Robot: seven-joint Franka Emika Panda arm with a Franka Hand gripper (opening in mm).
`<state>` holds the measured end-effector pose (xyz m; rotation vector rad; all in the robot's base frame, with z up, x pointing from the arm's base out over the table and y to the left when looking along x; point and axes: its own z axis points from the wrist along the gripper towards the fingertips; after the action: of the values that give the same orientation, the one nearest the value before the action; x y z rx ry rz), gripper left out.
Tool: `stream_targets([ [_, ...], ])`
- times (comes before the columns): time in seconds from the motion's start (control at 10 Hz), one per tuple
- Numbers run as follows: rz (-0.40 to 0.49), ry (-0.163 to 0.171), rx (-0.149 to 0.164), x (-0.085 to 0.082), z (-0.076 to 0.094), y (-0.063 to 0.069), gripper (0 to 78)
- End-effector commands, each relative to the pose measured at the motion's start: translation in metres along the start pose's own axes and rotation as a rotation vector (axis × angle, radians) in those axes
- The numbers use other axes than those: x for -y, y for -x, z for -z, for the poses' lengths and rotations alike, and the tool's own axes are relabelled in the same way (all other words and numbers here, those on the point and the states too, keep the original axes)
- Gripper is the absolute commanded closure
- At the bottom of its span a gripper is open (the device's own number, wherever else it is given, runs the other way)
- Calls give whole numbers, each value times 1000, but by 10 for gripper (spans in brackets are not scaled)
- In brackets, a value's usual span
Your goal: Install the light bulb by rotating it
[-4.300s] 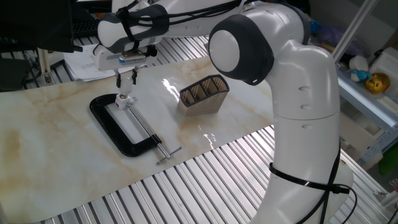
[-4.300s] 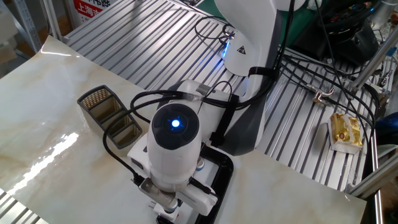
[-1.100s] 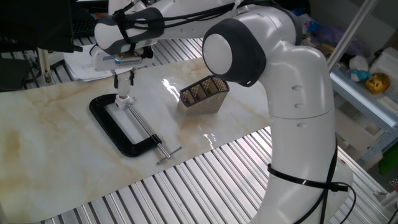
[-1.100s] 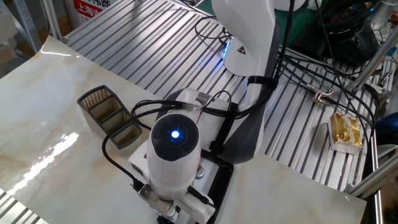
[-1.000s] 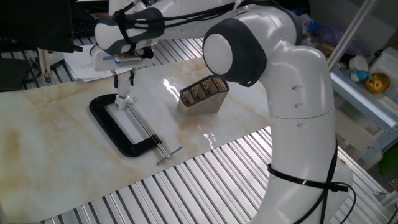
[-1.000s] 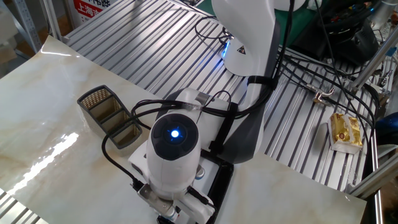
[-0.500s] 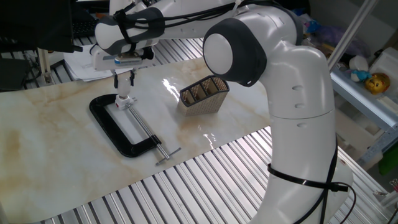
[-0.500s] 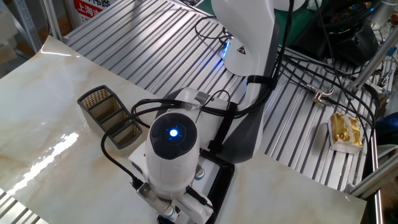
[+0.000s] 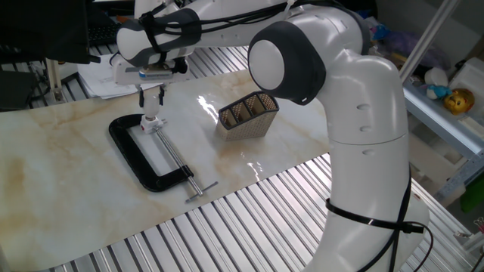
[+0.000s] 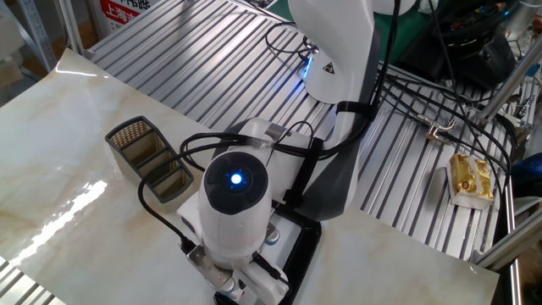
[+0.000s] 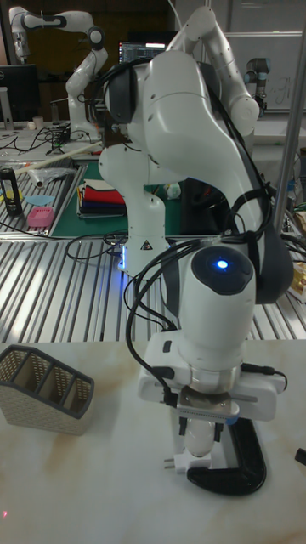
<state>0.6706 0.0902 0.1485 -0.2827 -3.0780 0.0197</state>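
Marble tabletop point(image 9: 68, 189): pincer point(image 9: 153, 100) still clamped on light bulb point(image 11: 201, 438) over black C-clamp point(image 9: 144, 151); clamp handle shifted slightly.

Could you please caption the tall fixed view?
Gripper holds the light bulb upright above a black C-clamp, mesh basket at left.

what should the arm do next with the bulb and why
Probably keep turning the wrist to screw it further in. The end effector is closed on the light bulb, which stands upright over the black C-clamp, so it appears seated at the fitting there. The socket itself shows just below the bulb, but how far it is threaded cannot be seen.
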Motion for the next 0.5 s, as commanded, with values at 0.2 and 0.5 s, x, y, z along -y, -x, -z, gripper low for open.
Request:
stream_targets([
  [0.2,-182,2,-81,-2,-51,-31,764],
  [0.5,-269,-1,-76,-3,-53,-31,764],
])
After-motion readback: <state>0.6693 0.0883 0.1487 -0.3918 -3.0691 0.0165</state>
